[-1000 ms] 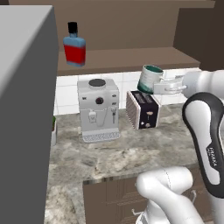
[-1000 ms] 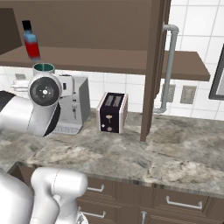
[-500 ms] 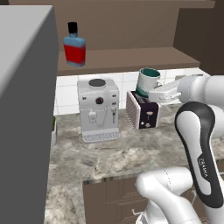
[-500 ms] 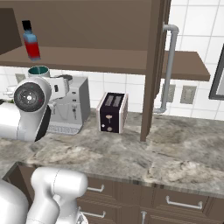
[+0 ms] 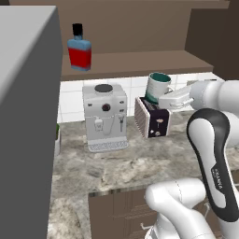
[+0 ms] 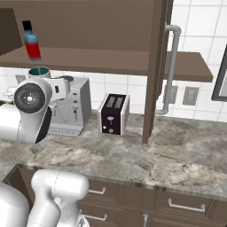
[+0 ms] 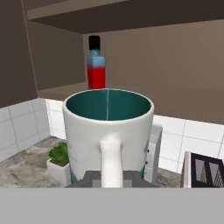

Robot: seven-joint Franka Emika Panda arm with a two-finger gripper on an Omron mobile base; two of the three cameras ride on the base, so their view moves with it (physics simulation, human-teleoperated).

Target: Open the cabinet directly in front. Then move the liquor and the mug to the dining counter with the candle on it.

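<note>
Carried clear of the cabinet shelf, the mug (image 5: 158,88) now hangs only slightly lower than 1 second earlier, still held in the air above the black toaster (image 5: 152,116). The gripper (image 5: 162,100) is clamped shut on the mug's handle, and the hand view shows that white handle (image 7: 111,158) rising straight up between the finger tips, with the teal inside of the mug (image 7: 108,133) facing the camera. The mug stays upright.

The liquor (image 5: 79,49) stands alone on the open cabinet's lower shelf (image 5: 135,63), well to the left of the mug, its black cap up and red label facing out. From the right base view the bottle (image 6: 31,41) sits near the shelf's left end, with the mug's rim (image 6: 39,71) just showing over the arm's white elbow (image 6: 29,108).

1 cabinet door (image 6: 155,66) stands swung open, edge-on, its silver bar handle (image 6: 170,71) towards the tiled wall. On the marbled worktop (image 5: 140,161) below, a white coffee machine (image 5: 105,116) stands just beside the toaster. A small green plant (image 7: 60,158) sits on the worktop behind the mug.
</note>
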